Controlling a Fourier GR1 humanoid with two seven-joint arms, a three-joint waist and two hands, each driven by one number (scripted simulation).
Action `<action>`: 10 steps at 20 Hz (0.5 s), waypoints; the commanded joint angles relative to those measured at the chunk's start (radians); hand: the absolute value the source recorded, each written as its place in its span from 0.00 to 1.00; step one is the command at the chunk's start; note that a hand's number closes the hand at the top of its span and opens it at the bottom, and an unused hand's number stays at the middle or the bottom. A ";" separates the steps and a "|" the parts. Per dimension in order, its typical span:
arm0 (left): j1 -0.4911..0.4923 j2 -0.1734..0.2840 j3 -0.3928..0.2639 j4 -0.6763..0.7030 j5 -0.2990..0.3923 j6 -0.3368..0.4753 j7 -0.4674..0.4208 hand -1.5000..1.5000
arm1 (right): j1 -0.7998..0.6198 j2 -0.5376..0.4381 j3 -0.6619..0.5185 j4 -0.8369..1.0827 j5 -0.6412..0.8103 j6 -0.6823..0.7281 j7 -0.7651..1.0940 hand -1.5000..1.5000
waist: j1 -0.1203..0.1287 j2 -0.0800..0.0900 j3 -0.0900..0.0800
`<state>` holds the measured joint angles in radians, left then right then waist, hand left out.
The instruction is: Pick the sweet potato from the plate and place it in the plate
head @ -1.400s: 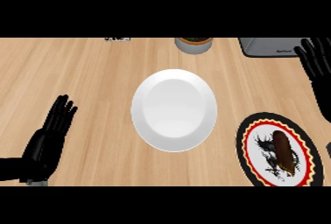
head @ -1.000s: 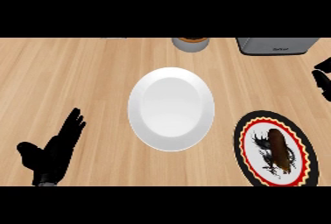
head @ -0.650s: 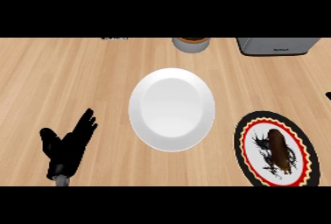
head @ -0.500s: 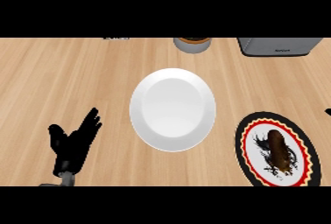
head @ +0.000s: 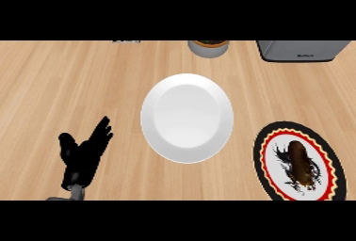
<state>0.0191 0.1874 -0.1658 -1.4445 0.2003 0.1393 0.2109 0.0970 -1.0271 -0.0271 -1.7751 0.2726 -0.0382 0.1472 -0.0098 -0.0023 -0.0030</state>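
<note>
since the frame half a second back, the left robot hand (head: 83, 153) has crept a little nearer the view's centre and lower edge, sitting slightly more upright on its wrist; the sliver of the right robot hand at the right edge has gone, and it no longer shows anywhere. plates, sweet potato and the things at the far edge have not shifted.

count: two plates, one sweet potato, one robot hand in view, one round container, one grey appliance.

white plate (head: 186, 117) lies mid-desk, bare and plain. patterned plate (head: 279, 141), with black rim, red and yellow scalloped ring and dark drawing at its centre, lies at lower right, partly cut by the bottom band. the two plates are near each other but apart.

sweet potato (head: 301, 162): dark brown, elongated, lying on the patterned plate, long axis running roughly away from the viewer, tilted slightly. nothing touches it.

left robot hand: comes in from lower left on a short grey forearm stub, over the wooden desk (head: 62, 84). fingers straight and together, pointing up and to the right toward the white plate, thumb splayed out to the left. open, holding nothing, well clear of both plates.

far edge: round container (head: 207, 47) with brown contents, cut off at the top; grey appliance (head: 300, 51) at upper right, also cut off.
</note>
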 commanded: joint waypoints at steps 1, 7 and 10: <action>-0.021 -0.002 0.016 0.035 0.011 -0.020 -0.015 0.50 | -0.001 -0.040 0.111 -0.105 0.082 0.108 0.206 0.00 | 0.014 0.004 0.000; 0.020 0.001 0.004 0.034 -0.020 -0.036 -0.054 0.50 | -0.116 0.044 0.241 -0.179 0.194 0.223 0.488 0.00 | 0.024 0.004 0.002; -0.007 -0.006 0.031 0.059 -0.002 -0.053 -0.047 0.50 | -0.102 0.139 0.309 -0.110 0.294 0.214 0.465 0.00 | 0.015 0.003 0.003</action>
<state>0.0132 0.1802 -0.1557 -1.4045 0.1925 0.1063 0.1749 0.0086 -0.9699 0.2145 -1.9115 0.4743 0.1535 0.5644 0.0100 0.0014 -0.0015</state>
